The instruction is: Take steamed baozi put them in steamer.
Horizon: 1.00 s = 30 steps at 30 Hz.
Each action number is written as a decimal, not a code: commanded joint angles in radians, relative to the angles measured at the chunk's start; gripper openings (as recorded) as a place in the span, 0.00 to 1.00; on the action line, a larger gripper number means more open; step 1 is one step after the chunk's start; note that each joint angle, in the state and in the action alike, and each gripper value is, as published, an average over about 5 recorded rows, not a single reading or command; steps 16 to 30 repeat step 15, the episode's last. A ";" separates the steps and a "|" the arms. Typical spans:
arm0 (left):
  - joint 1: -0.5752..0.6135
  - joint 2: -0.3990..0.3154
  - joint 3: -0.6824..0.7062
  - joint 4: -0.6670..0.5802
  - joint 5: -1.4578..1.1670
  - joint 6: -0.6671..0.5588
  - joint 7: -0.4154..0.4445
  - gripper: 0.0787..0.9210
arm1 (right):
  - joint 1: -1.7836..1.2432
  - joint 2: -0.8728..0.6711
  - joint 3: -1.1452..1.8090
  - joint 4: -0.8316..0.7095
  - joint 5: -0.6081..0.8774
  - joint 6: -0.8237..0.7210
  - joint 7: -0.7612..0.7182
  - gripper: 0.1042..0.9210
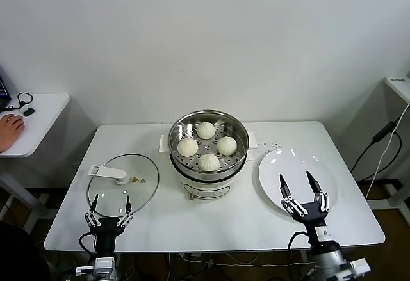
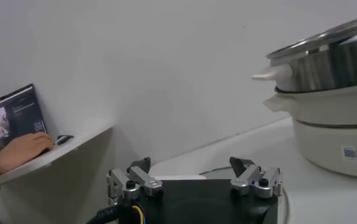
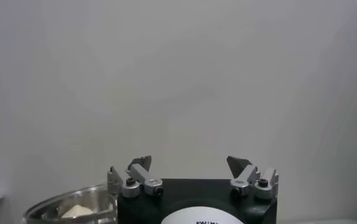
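The shiny steel steamer [image 1: 238,127] stands at the table's middle, toward the back. Several off-white baozi lie on its perforated tray, among them one at the back [image 1: 205,130] and one at the front [image 1: 209,162]. The steamer's side also shows in the left wrist view [image 2: 334,64], and its rim with one baozi [image 3: 76,211] shows in the right wrist view. My left gripper [image 1: 110,201] is open and empty at the table's front left, over the glass lid's near edge. My right gripper [image 1: 297,182] is open and empty above the white plate [image 1: 282,160] at front right.
A flat glass lid [image 1: 131,188] with a white handle lies left of the steamer. A side desk [image 1: 38,118] at far left holds a person's hand [image 1: 9,127] and a laptop [image 2: 11,115]. Cables hang at the right by another table [image 1: 400,89].
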 commanded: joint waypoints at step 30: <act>0.000 -0.026 0.004 -0.001 0.000 0.000 0.000 0.88 | -0.074 0.060 -0.007 -0.006 -0.031 0.055 -0.016 0.88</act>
